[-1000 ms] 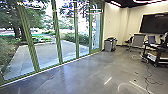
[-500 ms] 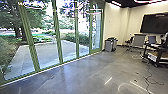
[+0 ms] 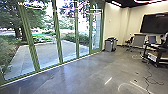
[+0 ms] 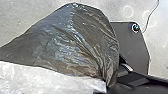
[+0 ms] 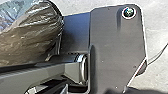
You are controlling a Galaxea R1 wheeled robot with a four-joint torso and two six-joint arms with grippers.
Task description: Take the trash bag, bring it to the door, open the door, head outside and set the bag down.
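Unmoved since the earlier frame: green-framed glass panels (image 3: 57, 37), standing between floor (image 3: 82, 75) and paved patio (image 3: 45, 55); grey bin (image 3: 108, 46), near panels; wheeled cart (image 3: 155, 55), laptop (image 3: 152, 39) on top; black cable (image 3: 148, 81), loose on floor. Trash bag (image 4: 75, 45), dark plastic: left wrist view, pale film (image 4: 45, 78) against it. Either hand: grip cannot be told.

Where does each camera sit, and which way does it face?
Head view: high on the robot, looking forward and down at green window frames.
Left wrist view: on the left arm, facing the trash bag and the robot's dark plate.
Right wrist view: on the right arm, facing the robot's jointed bar.
Both wrist views share bag and plate.
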